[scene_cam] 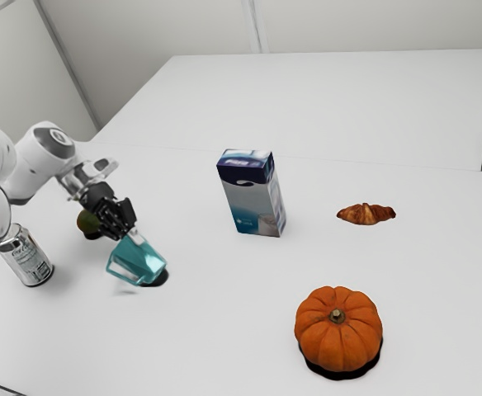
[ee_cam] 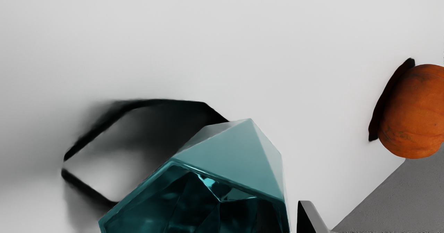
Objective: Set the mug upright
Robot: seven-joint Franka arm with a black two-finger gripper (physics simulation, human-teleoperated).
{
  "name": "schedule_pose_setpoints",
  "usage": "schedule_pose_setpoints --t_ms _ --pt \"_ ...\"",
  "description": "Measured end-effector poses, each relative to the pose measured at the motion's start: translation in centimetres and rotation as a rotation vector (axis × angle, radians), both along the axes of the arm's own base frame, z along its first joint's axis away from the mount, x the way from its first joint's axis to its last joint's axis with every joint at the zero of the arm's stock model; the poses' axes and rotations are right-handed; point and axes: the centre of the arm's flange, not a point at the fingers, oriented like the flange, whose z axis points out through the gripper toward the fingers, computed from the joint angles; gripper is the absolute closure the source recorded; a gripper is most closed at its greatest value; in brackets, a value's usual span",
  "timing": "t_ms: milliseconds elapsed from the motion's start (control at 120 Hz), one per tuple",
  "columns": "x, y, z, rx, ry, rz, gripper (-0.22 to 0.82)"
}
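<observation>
White table (scene_cam: 224, 338) under even light, pale wall (scene_cam: 373, 25) behind. Teal mug (scene_cam: 137, 262) tilted at gripper (scene_cam: 131, 232), dark shadow beside it on tabletop. Gripper closed on mug. Pumpkin (scene_cam: 338, 334) well apart.

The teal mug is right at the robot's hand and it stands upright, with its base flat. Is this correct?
Not upright: the exterior view shows the teal mug tilted, its base not flat on the table. It is right at the hand, as you say.
</observation>
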Motion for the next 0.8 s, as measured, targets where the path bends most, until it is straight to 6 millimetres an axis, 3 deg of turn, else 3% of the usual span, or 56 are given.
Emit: schedule_pose_setpoints --t_ms 175,408,642,800 --pt "0.3 -0.8 0.6 -0.01 -0.011 -0.002 0.76" --pt "0.7 -2.8 4.4 0.027 -0.061 -0.044 0.77" --pt "1.8 -8.3 8.8 0.261 -0.181 -0.223 0.78" --pt "-1.1 -13.6 9.0 0.466 -0.275 -0.401 0.79"
